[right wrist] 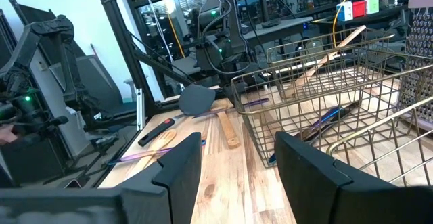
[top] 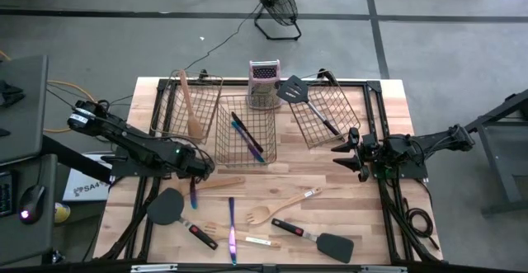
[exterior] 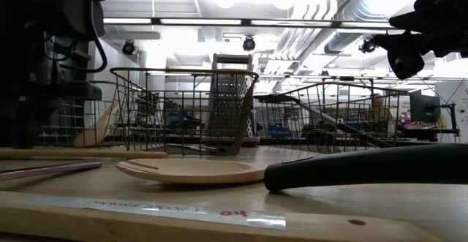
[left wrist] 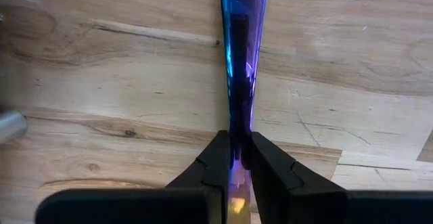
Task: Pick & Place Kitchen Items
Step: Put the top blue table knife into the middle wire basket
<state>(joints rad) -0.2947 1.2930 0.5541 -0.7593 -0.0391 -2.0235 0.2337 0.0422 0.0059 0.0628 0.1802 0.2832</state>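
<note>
My left gripper (top: 195, 176) points down over the left middle of the table, shut on a slim iridescent purple-blue utensil (top: 194, 195) that lies flat on the wood and runs toward the near edge. My right gripper (top: 346, 152) hangs level and open at the right side, beside the right basket, with nothing between its fingers (right wrist: 230, 163). On the near part of the table lie two black spatulas (top: 169, 208) (top: 320, 241), another iridescent piece (top: 232, 228), a wooden fork (top: 276, 210) and a wooden spatula (top: 219, 184). My left gripper pinches the utensil's thin handle (left wrist: 238, 132) between its two fingers (left wrist: 218, 158), close to its far end. The fingers come from above, pointing down, one on each long side. The utensil rests on the tabletop, its wider part (left wrist: 243, 7) stretching away.
Three wire baskets stand along the far side: the left (top: 177, 108) holds a wooden spoon, the middle (top: 223, 133) iridescent cutlery, the right (top: 342, 108) a black spatula. A metal box grater (top: 264, 83) stands upright in the middle one. A small wooden piece (top: 257, 242) lies near the front edge.
</note>
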